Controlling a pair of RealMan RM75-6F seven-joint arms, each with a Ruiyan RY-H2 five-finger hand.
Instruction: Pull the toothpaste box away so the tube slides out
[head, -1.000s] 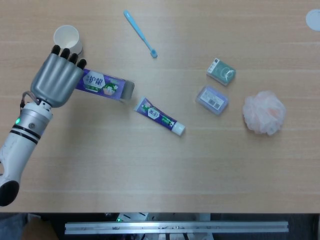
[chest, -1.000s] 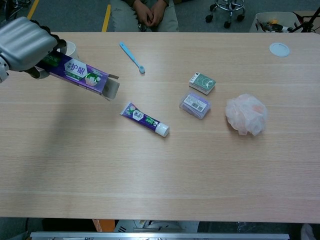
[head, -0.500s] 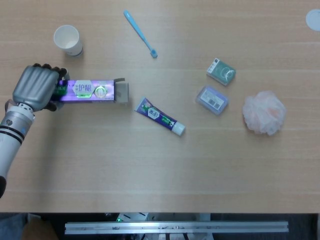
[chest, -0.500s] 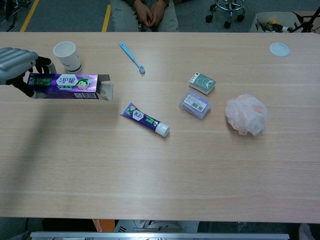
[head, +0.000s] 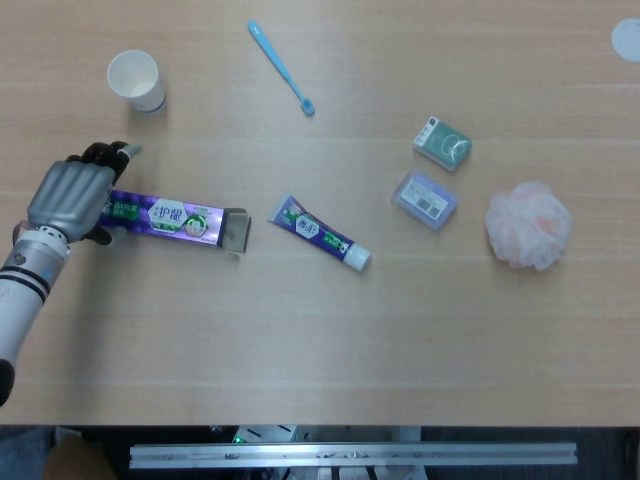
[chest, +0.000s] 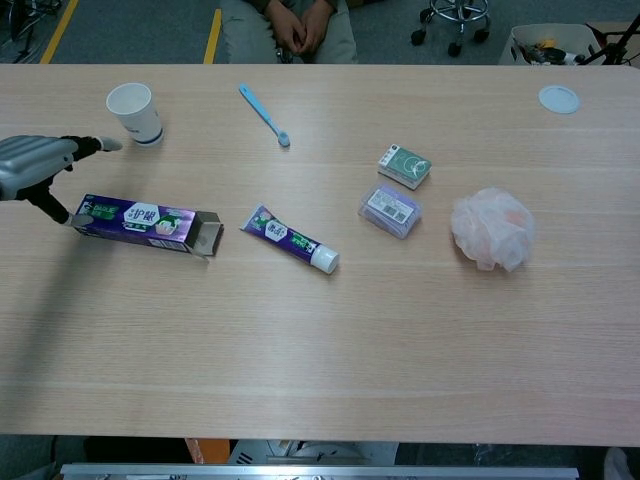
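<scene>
The toothpaste box (head: 178, 220) is now lying flat on the table, lowered since earlier (tube (head: 320, 232) already out); the left hand (head: 70, 197) is opening, so retreat cleanly.

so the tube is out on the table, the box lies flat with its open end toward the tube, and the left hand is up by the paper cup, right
Not quite. The left hand is at the closed end of the box, not by the paper cup; the head view shows it. The tube is out, and the box's open end faces it.
</scene>
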